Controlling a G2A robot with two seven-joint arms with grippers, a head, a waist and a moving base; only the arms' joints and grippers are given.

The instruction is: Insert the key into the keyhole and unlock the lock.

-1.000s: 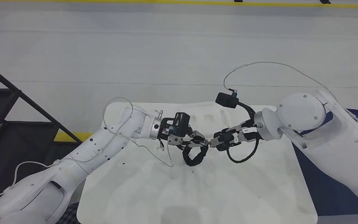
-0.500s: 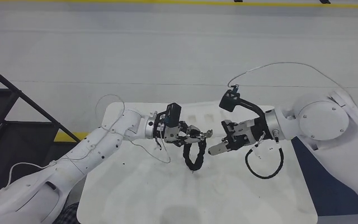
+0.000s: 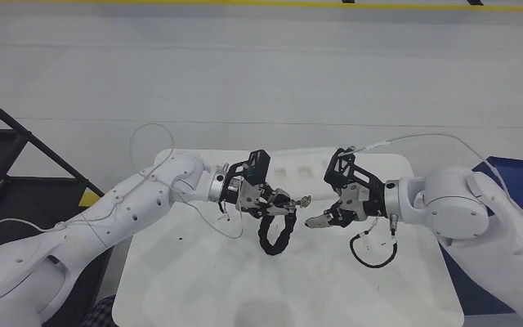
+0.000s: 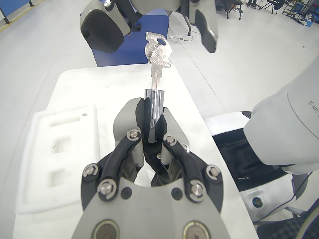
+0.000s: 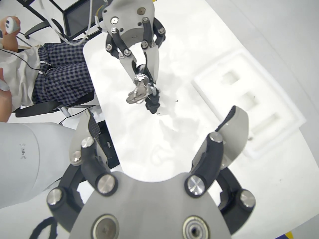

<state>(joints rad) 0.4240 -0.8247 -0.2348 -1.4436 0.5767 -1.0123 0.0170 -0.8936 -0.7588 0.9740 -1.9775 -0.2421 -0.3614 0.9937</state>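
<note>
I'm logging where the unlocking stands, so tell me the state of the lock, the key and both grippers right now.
lock: gripped by its body; unlocked or not, cannot tell.
key: blade partly in the lock, head sticking out, ungripped.
left gripper: shut on the lock.
right gripper: open, apart from the key.

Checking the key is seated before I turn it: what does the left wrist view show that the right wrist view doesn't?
Left wrist view: side-on, the blade of the key entering the chrome end of the lock, which the left gripper clamps. Right wrist view: the lock's black cable dangling under the left gripper, above the table. Both: key, lock, open right gripper, foam tray, table.
</note>
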